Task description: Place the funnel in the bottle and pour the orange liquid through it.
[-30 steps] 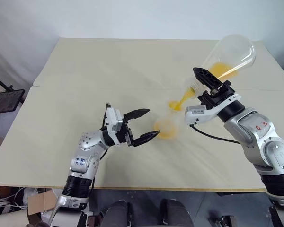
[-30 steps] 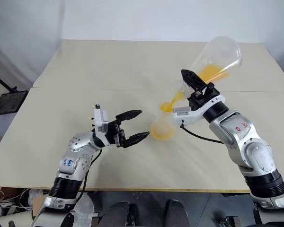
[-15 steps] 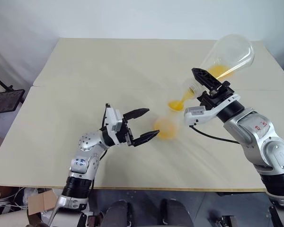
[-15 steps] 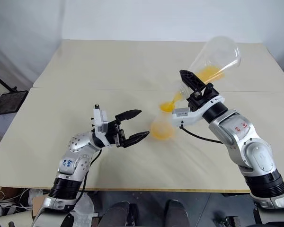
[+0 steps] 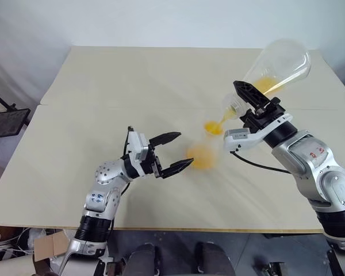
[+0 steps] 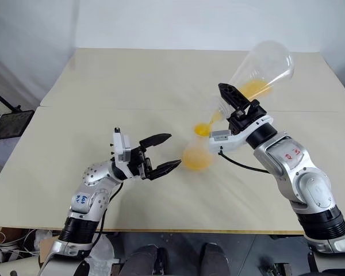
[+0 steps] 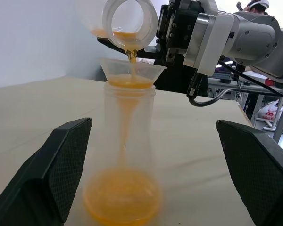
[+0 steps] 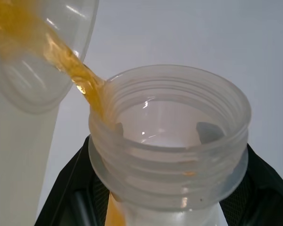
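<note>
While the right gripper (image 5: 248, 99), fingers clamped on a tilted flask (image 5: 275, 69), pours orange liquid (image 7: 121, 201) into the funnel (image 7: 132, 71) atop the bottle (image 7: 128, 141) mid-worktop (image 5: 132, 80), left gripper (image 5: 175, 152) gapes empty at its 9 o'clock.

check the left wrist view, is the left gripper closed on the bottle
No, the left gripper stands open, its fingers apart on either side of the bottle.

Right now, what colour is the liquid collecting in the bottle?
Bright yellow-orange liquid at the bottle bottom, clearest in the left wrist view.
</note>
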### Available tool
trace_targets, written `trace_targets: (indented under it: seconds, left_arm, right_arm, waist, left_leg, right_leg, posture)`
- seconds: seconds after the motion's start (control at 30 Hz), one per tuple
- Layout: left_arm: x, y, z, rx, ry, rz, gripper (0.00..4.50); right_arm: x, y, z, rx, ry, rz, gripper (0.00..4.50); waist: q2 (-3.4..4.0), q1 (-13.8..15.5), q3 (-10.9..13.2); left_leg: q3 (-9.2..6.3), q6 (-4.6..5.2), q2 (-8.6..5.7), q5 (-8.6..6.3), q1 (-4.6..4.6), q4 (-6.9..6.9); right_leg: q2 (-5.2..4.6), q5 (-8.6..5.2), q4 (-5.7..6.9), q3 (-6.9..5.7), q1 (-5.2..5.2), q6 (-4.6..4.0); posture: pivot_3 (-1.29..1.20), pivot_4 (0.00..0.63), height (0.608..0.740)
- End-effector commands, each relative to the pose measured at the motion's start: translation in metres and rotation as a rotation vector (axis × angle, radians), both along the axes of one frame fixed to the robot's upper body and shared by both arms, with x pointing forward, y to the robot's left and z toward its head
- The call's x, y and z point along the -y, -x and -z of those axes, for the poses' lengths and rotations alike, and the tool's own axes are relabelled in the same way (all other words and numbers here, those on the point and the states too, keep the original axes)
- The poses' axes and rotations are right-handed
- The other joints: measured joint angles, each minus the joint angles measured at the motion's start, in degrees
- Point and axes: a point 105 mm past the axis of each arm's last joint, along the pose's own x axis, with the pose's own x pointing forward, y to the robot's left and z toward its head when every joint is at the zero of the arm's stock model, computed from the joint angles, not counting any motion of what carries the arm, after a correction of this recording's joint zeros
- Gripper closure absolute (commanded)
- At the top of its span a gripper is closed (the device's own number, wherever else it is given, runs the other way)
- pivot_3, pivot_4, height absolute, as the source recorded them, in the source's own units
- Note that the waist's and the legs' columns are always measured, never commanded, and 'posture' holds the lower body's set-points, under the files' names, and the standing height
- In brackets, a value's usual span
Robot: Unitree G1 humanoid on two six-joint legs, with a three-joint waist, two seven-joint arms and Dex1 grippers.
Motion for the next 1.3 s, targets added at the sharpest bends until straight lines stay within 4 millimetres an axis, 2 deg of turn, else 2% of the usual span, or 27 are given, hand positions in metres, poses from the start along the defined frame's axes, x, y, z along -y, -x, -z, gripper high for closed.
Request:
trace_targets:
  seconds: [0.03, 1.3]
  left_arm:
    - [0.0018, 0.0059, -0.0083, 0.050, 0.009, 0.010, 0.00]
    - [0.0021, 0.0064, -0.0091, 0.047, 0.013, 0.004, 0.00]
  right_arm:
    - [0.0013, 0.0062, -0.0211, 0.087, -0.015, -0.008, 2.02]
    - [-0.0079, 0.0102, -0.0242, 0.134, 0.005, -0.050, 2.02]
  waist:
    - [0.00, 0.00, 0.00]
    - [0.00, 0.00, 0.00]
  left_leg:
    - [0.00, 0.00, 0.00, 0.00, 0.00, 0.00]
    - [0.00, 0.00, 0.00, 0.00, 0.00, 0.00]
  right_leg:
    - [0.00, 0.00, 0.00, 0.00, 0.00, 0.00]
    - [0.00, 0.00, 0.00, 0.00, 0.00, 0.00]
  posture:
    - [0.00, 0.150, 0.740]
    - [0.00, 0.150, 0.740]
